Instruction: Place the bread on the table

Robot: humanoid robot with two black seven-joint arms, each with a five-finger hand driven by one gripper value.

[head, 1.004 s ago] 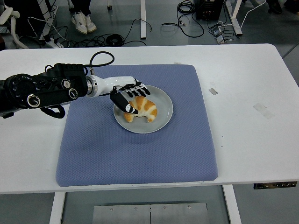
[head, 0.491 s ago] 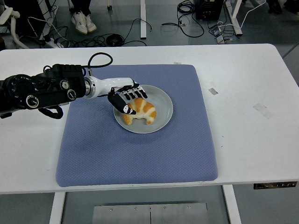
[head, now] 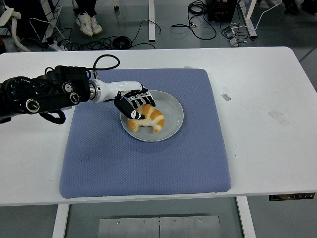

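while its fingers curl around the curved golden croissant (head: 148,119), the left hand (head: 132,103) overhangs the round grey plate (head: 171,106).

- A blue mat (head: 143,163) covers the middle of the frame.
- A grey plate (head: 173,116) sits on its upper half.
- Black cables (head: 119,42) and a person's white shoes (head: 88,22) show upper left.

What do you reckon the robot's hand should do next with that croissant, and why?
Probably lift it straight up a little. The left hand has its fingers curled over the croissant, which sits on the grey plate. It must clear the plate's rim before moving to the white table.
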